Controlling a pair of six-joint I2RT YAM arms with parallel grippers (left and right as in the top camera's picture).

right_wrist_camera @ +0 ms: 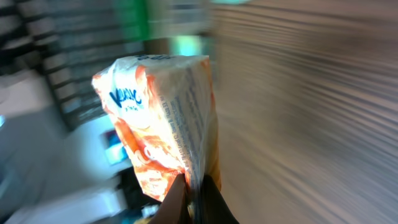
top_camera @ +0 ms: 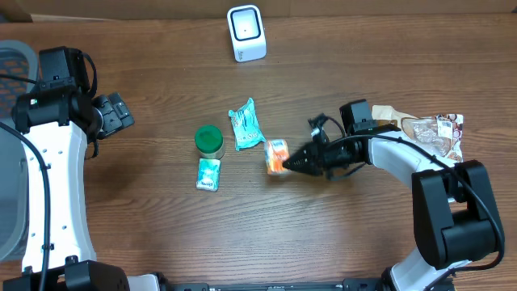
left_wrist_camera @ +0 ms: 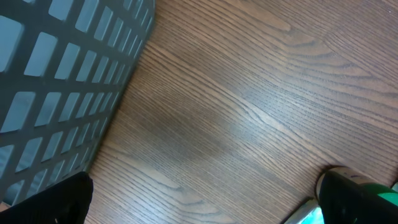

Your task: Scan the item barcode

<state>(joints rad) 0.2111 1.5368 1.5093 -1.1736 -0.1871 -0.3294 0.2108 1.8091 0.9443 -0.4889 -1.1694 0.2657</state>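
Two arms work this counter [top_camera: 161, 242], and only one is engaged. At the left edge sits a grey mesh basket [top_camera: 12, 61]; the left end effector [top_camera: 119, 113] hangs near it with its jaws spread wide and nothing between them, judged to be parked clear of the working arm. Toward the middle lie the waiting items: a green-lidded jar [top_camera: 209, 141], a small teal packet [top_camera: 208, 174] just beside it on the near-edge side, and a teal pouch [top_camera: 245, 124] to the jar's right. A white scanner [top_camera: 246, 32] stands upright near the far edge, well apart from all of these. Next comes the item under inspection, an orange packet [top_camera: 277, 156], close to the counter's centre. The right end effector [top_camera: 289, 162] is clamped shut on its right-hand edge. The right wrist view, though blurred, shows the fingertips [right_wrist_camera: 208, 202] pinching only the thin seam, which by my judgement leaves the printed faces uncovered for presenting a barcode. Whether the packet is clear of the counter cannot be told. Snack bags [top_camera: 436, 129] lie heaped at the right edge.
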